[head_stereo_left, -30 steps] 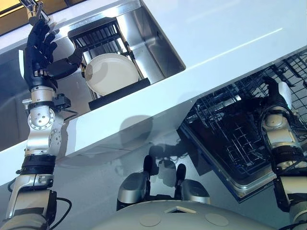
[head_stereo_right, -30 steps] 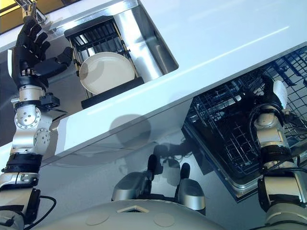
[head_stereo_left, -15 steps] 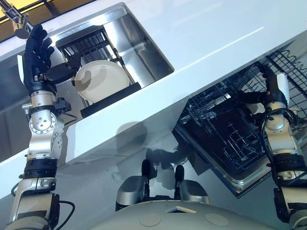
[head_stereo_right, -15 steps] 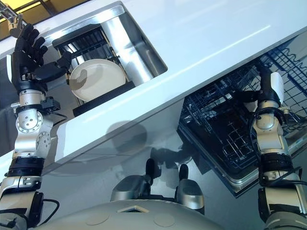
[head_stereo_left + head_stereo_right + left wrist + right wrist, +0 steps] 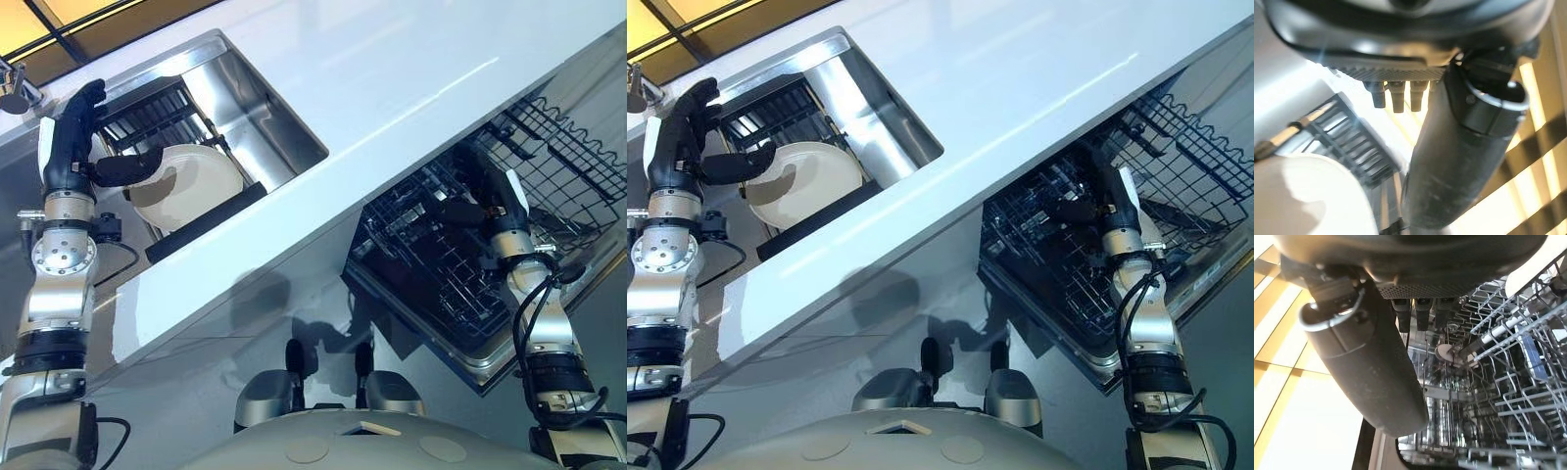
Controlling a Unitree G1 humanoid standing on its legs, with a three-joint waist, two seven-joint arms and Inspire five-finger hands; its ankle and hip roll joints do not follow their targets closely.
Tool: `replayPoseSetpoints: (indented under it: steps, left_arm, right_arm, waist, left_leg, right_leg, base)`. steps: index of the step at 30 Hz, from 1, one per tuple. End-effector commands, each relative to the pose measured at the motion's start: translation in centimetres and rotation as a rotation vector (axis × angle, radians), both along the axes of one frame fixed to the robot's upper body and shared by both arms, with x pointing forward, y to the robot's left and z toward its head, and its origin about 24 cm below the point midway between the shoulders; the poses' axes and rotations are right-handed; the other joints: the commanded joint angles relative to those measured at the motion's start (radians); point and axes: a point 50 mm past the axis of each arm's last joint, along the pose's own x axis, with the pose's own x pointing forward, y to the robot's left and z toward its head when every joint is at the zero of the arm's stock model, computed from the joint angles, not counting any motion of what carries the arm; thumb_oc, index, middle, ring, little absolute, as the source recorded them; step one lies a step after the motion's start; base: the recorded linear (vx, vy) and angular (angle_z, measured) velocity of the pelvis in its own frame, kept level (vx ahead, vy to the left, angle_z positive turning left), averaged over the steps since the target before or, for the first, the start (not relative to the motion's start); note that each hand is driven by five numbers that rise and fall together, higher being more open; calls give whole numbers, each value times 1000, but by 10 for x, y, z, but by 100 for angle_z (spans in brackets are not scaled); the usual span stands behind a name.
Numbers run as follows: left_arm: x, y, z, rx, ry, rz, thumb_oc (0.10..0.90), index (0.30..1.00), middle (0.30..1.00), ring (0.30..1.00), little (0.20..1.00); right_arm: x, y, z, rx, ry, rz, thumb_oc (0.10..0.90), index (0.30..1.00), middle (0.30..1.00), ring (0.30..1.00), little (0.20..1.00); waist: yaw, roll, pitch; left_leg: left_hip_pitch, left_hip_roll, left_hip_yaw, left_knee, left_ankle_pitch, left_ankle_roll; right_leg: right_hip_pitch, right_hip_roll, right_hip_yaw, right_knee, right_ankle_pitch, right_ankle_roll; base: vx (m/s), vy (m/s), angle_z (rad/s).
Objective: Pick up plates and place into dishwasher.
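We see the round cream plate point(image 5: 186, 184) leaning in the black ribbed rack point(image 5: 157, 108) in the steel sink, left robot hand point(image 5: 73, 137) spread beside it, right robot hand point(image 5: 490, 201) straight-fingered, empty over the wire dishwasher basket point(image 5: 431, 264).

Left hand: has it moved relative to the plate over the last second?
Yes. The left hand has closed in on the plate in the sink rack; its thumb now lies across the plate's rim.

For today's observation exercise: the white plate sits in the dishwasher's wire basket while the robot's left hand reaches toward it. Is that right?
Not quite. The white plate sits in the black rack in the sink, not in the dishwasher's wire basket. The left hand does reach toward it, as the left eye view shows.
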Motion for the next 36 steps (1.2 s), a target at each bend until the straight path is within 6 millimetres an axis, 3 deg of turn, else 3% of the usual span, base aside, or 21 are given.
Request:
replayPoseSetpoints:
  steps: [1,8,16,23,31,32,33,36]
  left_arm:
    - [-4,31,16,170,57,88,800,900,900,900,900]
    - [-6,51,17,237,186,138,800,900,900,900,900]
    - [4,52,17,193,289,92,800,900,900,900,900]
    - [12,35,-3,73,480,-132,800,900,900,900,900]
    - [10,9,-19,-50,674,-429,800,900,900,900,900]
    - [10,7,-20,-56,678,-440,726,836,836,836,826]
    - [9,2,-20,-93,678,-489,413,568,568,568,513]
    - [10,-9,-17,-141,623,-558,204,389,389,389,304]
  right_arm:
    - [-1,17,57,-73,-290,172,800,900,900,900,900]
    - [-2,20,52,-106,-231,222,800,900,900,900,900]
    - [-1,20,50,-134,-193,239,800,900,900,900,900]
    - [0,19,51,-136,-179,250,800,900,900,900,900]
    - [2,17,52,-125,-171,244,800,900,900,900,900]
    - [2,17,52,-123,-170,243,800,900,900,900,900]
    - [2,18,51,-119,-166,243,800,900,900,900,900]
    - [2,20,48,-104,-162,243,800,900,900,900,900]
  waist:
    - [-17,51,-191]
    - [-40,57,-173]
    - [-59,62,-137]
    - [-65,69,-101]
    - [-50,77,-85]
    - [-49,77,-86]
    - [-43,77,-87]
    - [-33,74,-93]
  left_leg:
    - [-4,-57,-3,74,-168,41]
    - [-18,-76,23,103,-184,63]
    - [-45,-97,39,123,-192,78]
    - [-72,-105,42,113,-178,83]
    - [-81,-106,36,121,-174,81]
    - [-81,-106,34,121,-174,81]
    - [-80,-107,30,122,-173,80]
    - [-76,-106,21,122,-172,78]
  right_leg:
    - [-65,15,-32,140,-149,52]
    - [-99,2,7,165,-136,70]
    - [-166,-11,31,203,-114,89]
    - [-220,-13,45,234,-88,105]
    - [-209,-12,29,222,-98,101]
    - [-206,-11,28,221,-99,101]
    - [-199,-9,23,216,-102,98]
    - [-181,-5,11,208,-109,91]
  base:
    - [39,153,-22]
    - [49,162,-15]
    - [27,130,-20]
    - [-19,44,-9]
    - [-20,-23,1]
    - [-40,-67,6]
    - [-30,-76,6]
    - [-24,-107,8]
